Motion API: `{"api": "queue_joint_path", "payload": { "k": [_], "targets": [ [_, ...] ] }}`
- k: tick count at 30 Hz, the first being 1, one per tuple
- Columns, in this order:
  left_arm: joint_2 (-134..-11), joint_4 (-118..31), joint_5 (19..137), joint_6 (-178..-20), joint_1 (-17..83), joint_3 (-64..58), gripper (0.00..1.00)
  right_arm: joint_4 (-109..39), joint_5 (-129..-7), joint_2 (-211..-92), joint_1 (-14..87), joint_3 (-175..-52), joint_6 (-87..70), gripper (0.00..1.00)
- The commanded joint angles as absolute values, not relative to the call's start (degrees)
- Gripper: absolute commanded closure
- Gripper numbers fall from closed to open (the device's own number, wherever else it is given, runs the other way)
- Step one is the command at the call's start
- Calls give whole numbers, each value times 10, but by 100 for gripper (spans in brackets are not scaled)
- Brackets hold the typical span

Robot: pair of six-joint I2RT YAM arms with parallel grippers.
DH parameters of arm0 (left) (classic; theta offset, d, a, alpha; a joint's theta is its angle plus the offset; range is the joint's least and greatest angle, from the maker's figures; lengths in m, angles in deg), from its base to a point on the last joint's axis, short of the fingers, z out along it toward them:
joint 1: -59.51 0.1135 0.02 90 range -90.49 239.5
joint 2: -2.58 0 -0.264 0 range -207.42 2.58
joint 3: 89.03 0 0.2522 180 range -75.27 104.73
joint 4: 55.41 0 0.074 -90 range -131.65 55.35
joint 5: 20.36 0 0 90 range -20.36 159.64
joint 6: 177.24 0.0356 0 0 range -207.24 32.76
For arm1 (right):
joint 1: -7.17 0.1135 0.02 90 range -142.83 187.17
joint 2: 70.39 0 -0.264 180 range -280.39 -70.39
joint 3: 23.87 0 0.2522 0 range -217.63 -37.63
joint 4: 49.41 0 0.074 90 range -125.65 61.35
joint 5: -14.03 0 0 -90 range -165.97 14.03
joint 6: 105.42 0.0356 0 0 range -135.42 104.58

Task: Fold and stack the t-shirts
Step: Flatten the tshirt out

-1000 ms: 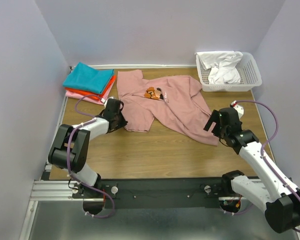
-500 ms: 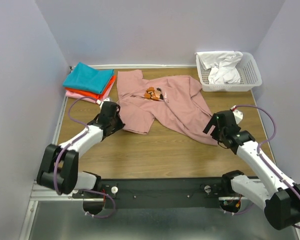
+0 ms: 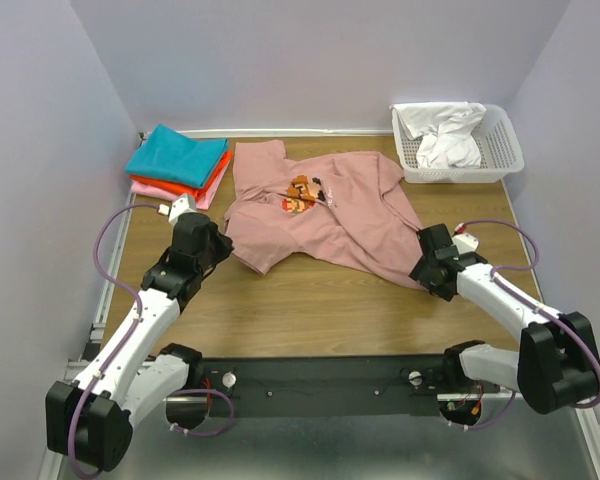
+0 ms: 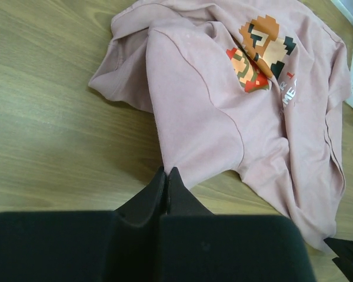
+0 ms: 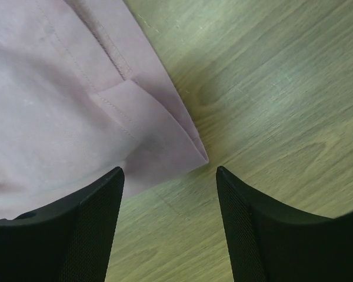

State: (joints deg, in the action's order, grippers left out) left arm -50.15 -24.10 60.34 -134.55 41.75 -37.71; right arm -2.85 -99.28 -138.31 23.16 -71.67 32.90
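The large dusty-pink t-shirt (image 3: 330, 215) lies crumpled on the wooden table, its pixel-figure print facing up. My left gripper (image 3: 225, 245) is shut on the shirt's near left edge; in the left wrist view the closed fingertips (image 4: 166, 171) pinch the pink cloth (image 4: 212, 117). My right gripper (image 3: 425, 270) is open and low over the shirt's near right corner; in the right wrist view the gripper (image 5: 169, 170) straddles the hem corner (image 5: 188, 147) without touching it. Folded teal (image 3: 177, 153), orange-red (image 3: 218, 178) and pink (image 3: 165, 190) shirts are stacked at the back left.
A white mesh basket (image 3: 502, 150) holding white cloth (image 3: 445, 135) stands at the back right. Walls close in the table on the left, back and right. Bare wood (image 3: 320, 300) lies between the shirt and the arm bases.
My left arm has moved up, lifting the shirt's left part with it. My right gripper has moved in and down onto the shirt's near right corner.
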Motion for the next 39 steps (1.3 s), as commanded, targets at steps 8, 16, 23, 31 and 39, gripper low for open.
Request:
{"api": "queue_joint_path", "payload": {
  "k": [8,16,23,31,39],
  "targets": [
    [-470,-204,559,-1356,415,-386,100,-48,-1034,-1433,219,-702,358,33],
    [-474,-198,547,-1358,415,-385,100,-80,-998,-1462,205,-693,339,53],
    [-457,-189,531,-1367,415,-370,100,-86,-959,-1361,205,-698,298,100],
    [-435,-191,526,-1362,415,-272,100,-81,-947,-1194,205,-797,228,100],
    [-370,-187,455,-1337,415,-104,100,-51,-997,-1150,205,-971,197,100]
  ]
}}
